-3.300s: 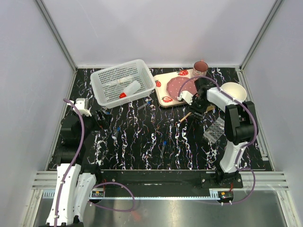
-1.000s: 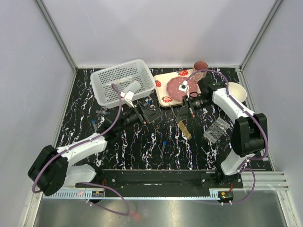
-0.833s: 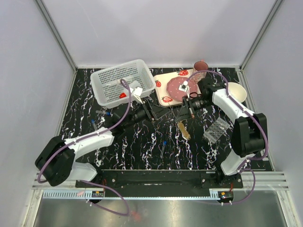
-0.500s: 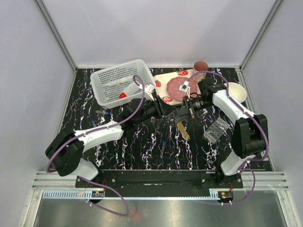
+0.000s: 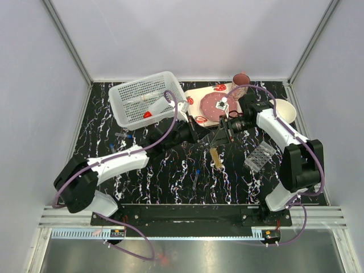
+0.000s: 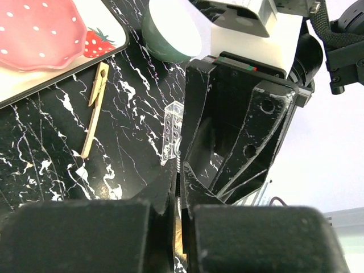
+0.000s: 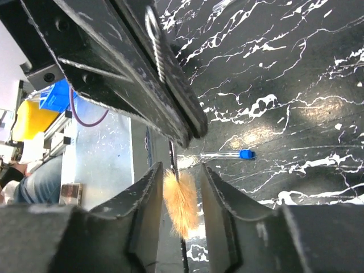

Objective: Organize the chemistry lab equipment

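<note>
My left gripper (image 5: 199,136) is clamping shut on the brush (image 5: 215,157) in mid-air above the table (image 5: 170,182). My right gripper (image 5: 219,137) is standing narrowly open around its bristles. I should be gripping firmly while the right backs straight off.

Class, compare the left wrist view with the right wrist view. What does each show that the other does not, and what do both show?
Only the left wrist view shows the pink round plate on the strawberry-print tray, a wooden clothespin, a round white bowl and a clear grid tube rack.
Only the right wrist view shows a clear blue-capped vial lying on the table.
Both show the black white-veined tabletop and the tan-bristled wire brush, which is only a sliver in the left wrist view.
</note>
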You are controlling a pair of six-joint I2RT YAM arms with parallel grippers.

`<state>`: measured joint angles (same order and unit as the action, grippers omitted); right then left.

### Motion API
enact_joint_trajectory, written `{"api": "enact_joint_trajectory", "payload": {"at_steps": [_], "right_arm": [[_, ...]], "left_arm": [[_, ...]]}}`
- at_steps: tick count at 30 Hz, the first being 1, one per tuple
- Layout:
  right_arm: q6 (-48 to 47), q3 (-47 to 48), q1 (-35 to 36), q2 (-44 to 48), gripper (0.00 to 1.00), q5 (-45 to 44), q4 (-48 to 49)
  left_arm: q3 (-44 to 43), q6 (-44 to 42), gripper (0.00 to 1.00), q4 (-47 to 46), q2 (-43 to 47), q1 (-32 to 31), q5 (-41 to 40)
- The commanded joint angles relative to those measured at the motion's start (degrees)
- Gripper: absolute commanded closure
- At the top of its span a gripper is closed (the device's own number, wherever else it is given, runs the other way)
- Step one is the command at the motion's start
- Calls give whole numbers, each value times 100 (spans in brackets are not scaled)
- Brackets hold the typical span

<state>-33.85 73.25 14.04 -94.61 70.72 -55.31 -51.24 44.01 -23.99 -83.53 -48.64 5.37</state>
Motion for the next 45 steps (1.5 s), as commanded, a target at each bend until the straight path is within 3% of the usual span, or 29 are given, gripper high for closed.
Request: {"api": "enact_joint_trajectory", "payload": {"at_steps": [1,2,5,9,14,21,30,40,45], "right_arm": [[-43,-4,46,434,51,-286,134],[-69,-39,37,548,38,-435,143],[-149,-214,-33,890,16,-769,239],[-44,-680,-305,1435,1,-1016,765],[62,-1515,-692,2016,0,-1034,1417],[80,-2105,-1079,2254,0,-1034,1954],[-43,-2087,-1316,2271,0,-990,1875],[-166,-2069,-1308,2271,0,-1042,1787],[-219,-2087,-1316,2201,0,-1165,1787]], "left_arm": [[18,-208,100,34,591,205,-194],[35,-261,100,269,775,276,-229],[-122,-699,100,1096,1161,601,-334],[-640,-2023,100,2440,1532,1110,-719],[-1589,-3511,100,4094,1480,1533,-1844],[-2442,-5119,100,4183,619,2121,-2997],[-3602,-6105,100,3849,-1015,2561,-3656],[-4157,-6308,100,3902,-2264,2676,-3771],[-4174,-5984,71,4138,-2274,2711,-3736]]}}
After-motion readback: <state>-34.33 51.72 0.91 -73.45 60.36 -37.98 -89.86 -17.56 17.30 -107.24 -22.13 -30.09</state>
